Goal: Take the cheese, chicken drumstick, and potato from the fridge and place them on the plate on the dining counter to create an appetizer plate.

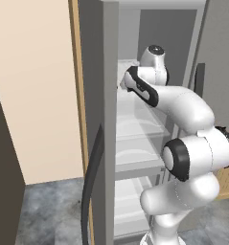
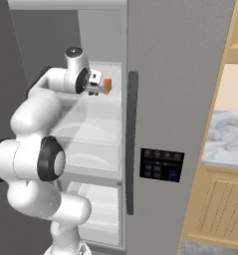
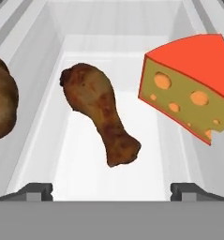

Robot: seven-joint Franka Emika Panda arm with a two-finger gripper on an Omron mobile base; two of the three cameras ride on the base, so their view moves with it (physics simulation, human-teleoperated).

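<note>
Grey steel is framing the scene: the fridge [image 2: 180,99] is standing with its door swung aside so the arm [image 1: 183,107] can be reaching onto an upper white shelf [image 3: 108,178], where all three foods are lying side by side. Largest in the hand view is the cheese [image 3: 188,93], sitting to the right with its red rind facing up and its holed yellow face turned toward the camera; it is also showing as a small orange wedge just beyond the hand in the right base view. Left of it, the drumstick [image 3: 101,117] is lying along the shelf's length, thick end far and bone end near, centred between the fingertips, so it is probably the first pick. At the left edge the potato [image 3: 1,105] is resting partly out of frame. Lowest and smallest, the gripper [image 3: 111,191] is hovering with its fingers spread wide and nothing between them, short of the food, seemingly lining up for a straight advance.
</note>
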